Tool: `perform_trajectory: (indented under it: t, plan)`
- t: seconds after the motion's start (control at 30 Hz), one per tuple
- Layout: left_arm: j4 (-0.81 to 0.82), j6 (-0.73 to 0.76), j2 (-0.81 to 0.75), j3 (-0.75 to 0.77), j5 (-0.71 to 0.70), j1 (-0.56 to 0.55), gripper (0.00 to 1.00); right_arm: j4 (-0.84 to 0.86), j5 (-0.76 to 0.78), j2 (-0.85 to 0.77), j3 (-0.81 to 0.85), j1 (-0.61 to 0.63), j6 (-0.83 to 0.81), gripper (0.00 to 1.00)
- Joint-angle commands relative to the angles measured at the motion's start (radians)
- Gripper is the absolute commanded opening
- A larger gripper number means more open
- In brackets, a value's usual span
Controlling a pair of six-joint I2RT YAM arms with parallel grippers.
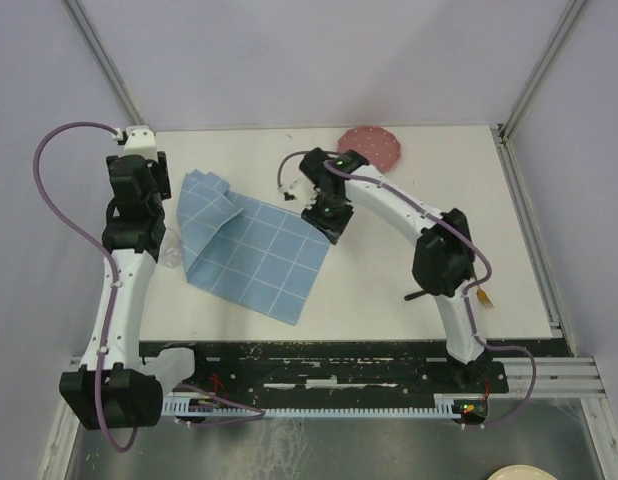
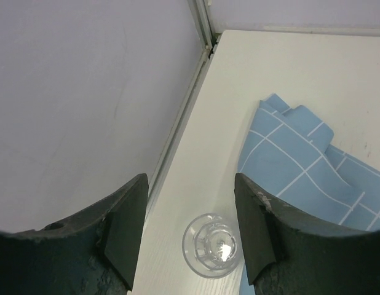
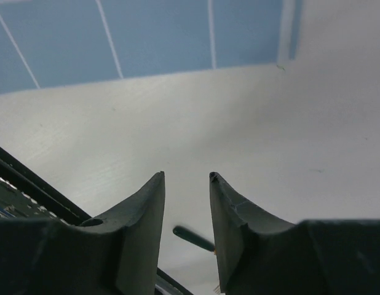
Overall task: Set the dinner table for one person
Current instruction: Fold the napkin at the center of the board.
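The white dinner table [image 1: 389, 270] carries a blue grid placemat [image 1: 254, 250] lying at an angle, its far left corner folded over. My right gripper [image 1: 327, 222] hovers at the mat's right edge; in the right wrist view it [image 3: 187, 178] is open with bare table and a dark utensil handle in view between the fingers, and the placemat [image 3: 147, 37] lies beyond. My left gripper [image 2: 190, 178] is open above a clear glass [image 2: 211, 246], which stands on the table just left of the placemat [image 2: 313, 172]. In the top view the left gripper [image 1: 144, 215] hangs over the table's left side near the glass [image 1: 169, 258].
A dark red plate [image 1: 371, 147] sits at the far edge. A fork [image 1: 484, 295] with gold tines lies near the right arm, and a dark utensil handle [image 3: 193, 238] shows behind the right fingers. Walls and metal rails [image 2: 184, 117] border the table.
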Motion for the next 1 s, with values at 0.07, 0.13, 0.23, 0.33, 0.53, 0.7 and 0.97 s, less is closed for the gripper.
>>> perform_trajectory:
  t: [0.07,0.13,0.23,0.33,0.53,0.7,0.97]
  plan:
    - [-0.091,0.09,-0.137,-0.028,0.045,0.005,0.65,-0.067,0.047,0.176,0.248,0.143,0.025,0.19]
    - [-0.117,0.098,-0.169,-0.028,0.054,0.005,0.65,-0.06,0.056,0.21,0.27,0.173,0.029,0.02]
    - [-0.157,0.1,-0.203,-0.029,0.065,0.004,0.65,-0.054,0.042,0.236,0.284,0.193,0.037,0.02]
    - [-0.19,0.086,-0.227,-0.045,0.08,0.004,0.64,-0.051,0.01,0.262,0.301,0.213,0.039,0.02]
    - [-0.226,0.071,-0.279,-0.088,0.087,0.003,0.64,-0.055,-0.032,0.356,0.38,0.256,0.05,0.02]
    - [-0.274,0.058,-0.288,-0.068,0.073,0.004,0.63,-0.019,-0.054,0.407,0.418,0.282,0.058,0.02]
    - [-0.31,0.084,-0.331,-0.089,0.071,0.004,0.61,0.042,-0.072,0.474,0.444,0.288,0.078,0.02]
